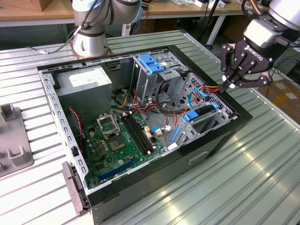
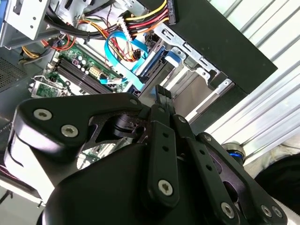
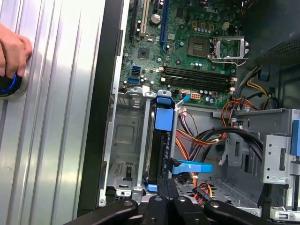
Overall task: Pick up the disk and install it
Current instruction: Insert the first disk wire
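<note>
Gripper (image 1: 229,85) above half-hidden seated disk (image 3: 158,145).

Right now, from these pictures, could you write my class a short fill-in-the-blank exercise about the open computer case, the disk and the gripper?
1. The flat grey metal disk stands on edge in a bay of the black open computer case, framed by plastic rails coloured ___.
2. The black gripper is near the case's edge with its fingers ___.
3. The flat circuit board on the case floor is coloured ___.

Missing words: blue; shut; green.
</note>
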You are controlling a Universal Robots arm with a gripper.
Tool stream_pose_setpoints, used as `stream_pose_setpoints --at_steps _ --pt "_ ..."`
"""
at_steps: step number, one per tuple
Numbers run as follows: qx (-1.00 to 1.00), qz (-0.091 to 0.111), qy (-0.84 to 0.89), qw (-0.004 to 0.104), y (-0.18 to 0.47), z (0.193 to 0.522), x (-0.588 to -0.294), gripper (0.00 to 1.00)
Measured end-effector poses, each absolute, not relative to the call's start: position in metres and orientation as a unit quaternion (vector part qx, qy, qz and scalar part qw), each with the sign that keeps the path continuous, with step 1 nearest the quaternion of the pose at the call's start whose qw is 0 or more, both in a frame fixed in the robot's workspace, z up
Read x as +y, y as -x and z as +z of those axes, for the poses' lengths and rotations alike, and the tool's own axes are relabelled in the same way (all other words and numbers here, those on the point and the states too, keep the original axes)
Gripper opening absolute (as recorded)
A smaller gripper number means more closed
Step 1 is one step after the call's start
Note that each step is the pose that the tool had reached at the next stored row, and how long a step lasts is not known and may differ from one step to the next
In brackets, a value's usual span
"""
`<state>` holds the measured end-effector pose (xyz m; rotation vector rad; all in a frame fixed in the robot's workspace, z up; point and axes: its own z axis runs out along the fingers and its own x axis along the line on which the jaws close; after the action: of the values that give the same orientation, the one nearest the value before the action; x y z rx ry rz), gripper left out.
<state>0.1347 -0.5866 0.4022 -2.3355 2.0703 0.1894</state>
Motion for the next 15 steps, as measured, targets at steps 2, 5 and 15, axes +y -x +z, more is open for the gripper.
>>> stream_pose_setpoints --at_steps 2,5,15 --pt "0.657 0.061 0.751 0.007 -0.1347 0.4022 -0.5866 0.10" --pt "0.649 0.061 0.758 0.006 -0.1347 0.4022 -0.5866 0.10" --pt "0.586 0.061 0.808 0.001 -0.1347 0.4022 -0.5866 0.10"
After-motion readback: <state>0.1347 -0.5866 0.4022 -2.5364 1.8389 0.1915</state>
